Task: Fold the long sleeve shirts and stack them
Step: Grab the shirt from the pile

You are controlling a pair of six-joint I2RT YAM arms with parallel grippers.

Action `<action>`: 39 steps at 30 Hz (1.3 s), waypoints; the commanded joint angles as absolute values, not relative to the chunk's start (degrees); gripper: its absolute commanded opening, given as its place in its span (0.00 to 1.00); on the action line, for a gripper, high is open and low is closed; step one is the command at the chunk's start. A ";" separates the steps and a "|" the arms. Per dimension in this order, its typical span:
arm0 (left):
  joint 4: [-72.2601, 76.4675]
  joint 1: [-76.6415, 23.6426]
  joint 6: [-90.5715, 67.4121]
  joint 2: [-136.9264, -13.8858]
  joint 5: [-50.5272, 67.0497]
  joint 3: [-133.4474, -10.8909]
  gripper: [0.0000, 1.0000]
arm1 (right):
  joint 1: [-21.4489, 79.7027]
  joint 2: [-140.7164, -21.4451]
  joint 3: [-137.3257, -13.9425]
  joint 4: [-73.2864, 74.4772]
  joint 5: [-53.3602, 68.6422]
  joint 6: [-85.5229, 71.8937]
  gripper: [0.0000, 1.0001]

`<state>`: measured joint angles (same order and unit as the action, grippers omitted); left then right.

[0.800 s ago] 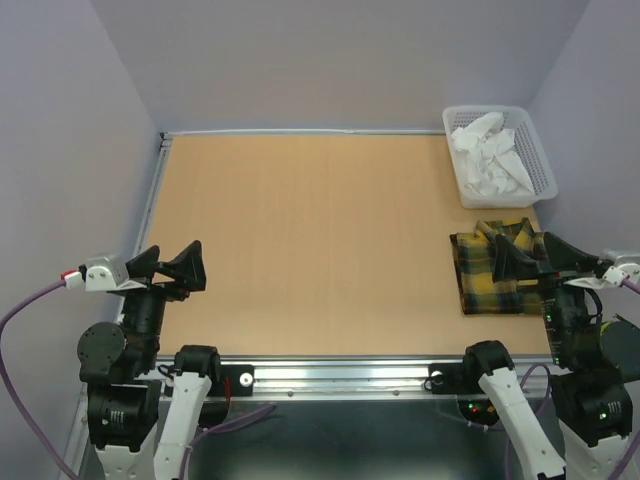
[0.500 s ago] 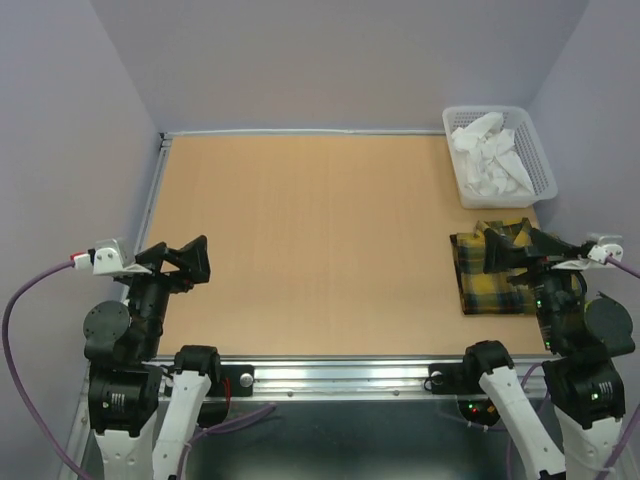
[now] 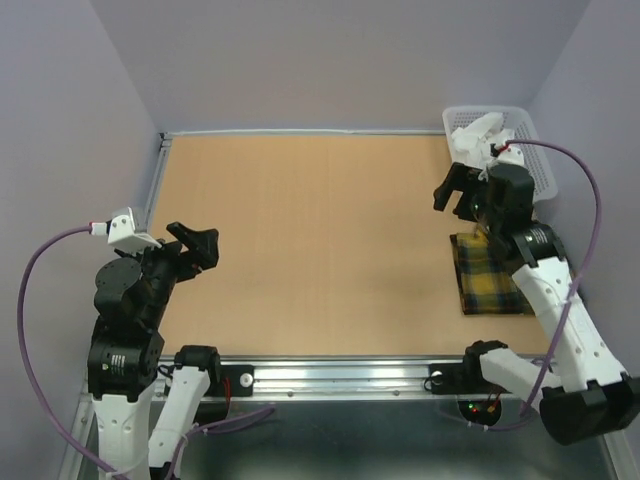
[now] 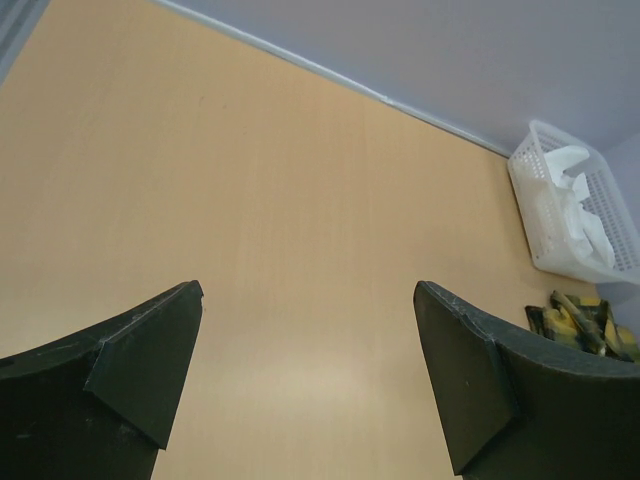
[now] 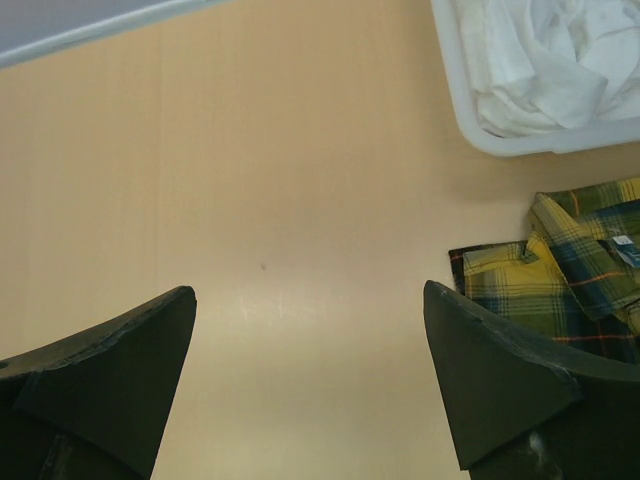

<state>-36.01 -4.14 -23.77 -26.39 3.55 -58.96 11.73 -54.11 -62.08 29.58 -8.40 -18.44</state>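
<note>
1. Two long sleeve shirts are listed, and neither is held.
2. Yellow-and-dark plaid cloth shirt (image 3: pixel 488 285): folded into a flat rectangle with its collar at the far end. It lies on the table at about 4 o'clock, near the right edge. In the overhead view the right arm hides part of it.
3. Plain white cloth shirt (image 3: pixel 478 133): crumpled inside the basket.
4. White plastic mesh basket (image 3: pixel 538 165): rectangular, at 2 o'clock in the far right corner, just beyond the plaid shirt.
5. Left gripper (image 3: pixel 195 250): black, two-fingered, jaws spread wide with nothing between them. It is raised over the table at 8 o'clock, well apart from both shirts.
6. Right gripper (image 3: pixel 455 200): jaws spread wide and empty. It hangs above the table at about 2 o'clock, beside the basket's near left corner.
7. Light wooden table (image 3: pixel 320 230): rectangular, with a metal rail along its near edge.
</note>
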 commanded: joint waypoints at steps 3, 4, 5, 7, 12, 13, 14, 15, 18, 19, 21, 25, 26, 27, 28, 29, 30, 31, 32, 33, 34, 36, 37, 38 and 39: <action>-34.63 -4.22 -26.01 -28.12 9.04 -58.80 0.99 | 11.69 -71.05 -74.78 29.27 -22.40 -21.54 1.00; -34.54 -4.22 -25.93 -28.30 9.92 -58.45 0.99 | 11.17 -73.54 -76.19 29.27 -23.28 -21.45 1.00; -34.72 -4.22 -25.75 -28.39 10.80 -58.19 0.99 | 10.64 -75.74 -77.94 29.27 -24.34 -21.53 1.00; -35.24 -4.57 -25.66 -28.91 11.25 -57.66 0.99 | 7.92 -82.58 -82.69 29.27 -24.35 -22.15 1.00; -34.81 -5.97 -24.35 -29.53 11.34 -57.30 0.99 | 1.33 -95.25 -92.44 29.18 -22.33 -23.29 1.00; -34.80 -6.50 -24.17 -29.71 11.25 -57.48 0.99 | 0.62 -97.45 -95.77 29.09 -21.72 -23.29 1.00; -34.63 -6.68 -24.00 -30.23 11.08 -57.65 0.99 | -0.69 -100.86 -97.63 29.18 -20.66 -23.47 1.00; -34.63 -6.94 -23.56 -30.58 10.99 -57.92 0.99 | -1.66 -102.90 -99.21 29.18 -20.13 -23.47 1.00; -34.19 -7.56 -23.12 -31.72 11.07 -58.18 0.99 | -4.03 -109.65 -104.58 29.09 -17.24 -23.81 1.00; -34.10 -7.65 -22.85 -32.08 10.99 -58.36 0.99 | -4.65 -111.17 -105.89 29.09 -16.27 -23.91 1.00; -34.01 -7.82 -22.68 -32.96 10.99 -58.45 0.99 | -6.06 -115.56 -108.71 29.09 -14.24 -24.17 1.00; -33.93 -7.91 -22.24 -34.19 10.81 -58.80 0.99 | -7.82 -121.88 -111.62 28.74 -13.10 -24.17 1.00; -33.75 -7.91 -22.24 -34.36 10.72 -58.80 0.99 | -8.26 -122.95 -111.97 28.74 -12.49 -24.43 1.00; -33.75 -7.91 -22.15 -34.71 10.72 -58.71 0.99 | -9.04 -124.09 -112.41 28.74 -11.96 -24.87 1.00; -33.75 -8.00 -22.15 -34.89 10.72 -58.71 0.99 | -9.31 -125.75 -112.50 28.22 -11.43 -24.87 1.00; -33.75 -8.00 -22.15 -35.07 10.72 -58.62 0.99 | -9.58 -126.73 -112.59 28.04 -10.82 -24.70 1.00; -33.84 -8.00 -22.15 -35.33 10.81 -58.54 0.99 | -9.93 -127.52 -112.94 27.52 -10.64 -24.18 1.00; -33.75 -8.00 -22.24 -35.42 10.81 -58.45 0.99 | -10.02 -128.31 -113.03 27.25 -10.55 -23.82 1.00; -33.75 -8.00 -22.41 -35.42 10.81 -58.27 0.99 | -10.19 -129.80 -113.20 26.99 -10.55 -23.47 1.00; -33.75 -8.00 -22.59 -35.51 10.98 -58.18 0.99 | -10.46 -130.34 -113.38 26.63 -10.55 -22.77 0.96; -33.66 -8.00 -22.59 -35.51 10.90 -57.92 0.99 | -10.63 -130.78 -113.73 26.37 -10.46 -22.33 0.91; -33.92 -8.00 -23.02 -35.42 10.99 -57.66 0.99 | -10.81 -131.40 -113.99 25.67 -10.98 -20.93 0.72; -33.93 -8.00 -23.20 -35.33 10.99 -57.31 0.99 | -10.90 -131.31 -114.08 25.49 -11.33 -20.48 0.64; -33.93 -8.00 -23.20 -35.25 10.99 -57.22 0.99 | -10.90 -130.79 -114.52 25.40 -12.38 -19.87 0.56; -33.93 -8.00 -23.38 -35.07 11.07 -57.04 0.99 | -10.90 -130.26 -114.70 25.14 -12.74 -18.91 0.40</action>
<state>-36.27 -7.79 -23.31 -35.29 10.35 -57.49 -10.52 -131.72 -110.10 28.53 -11.11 -22.11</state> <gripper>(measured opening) 0.986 0.586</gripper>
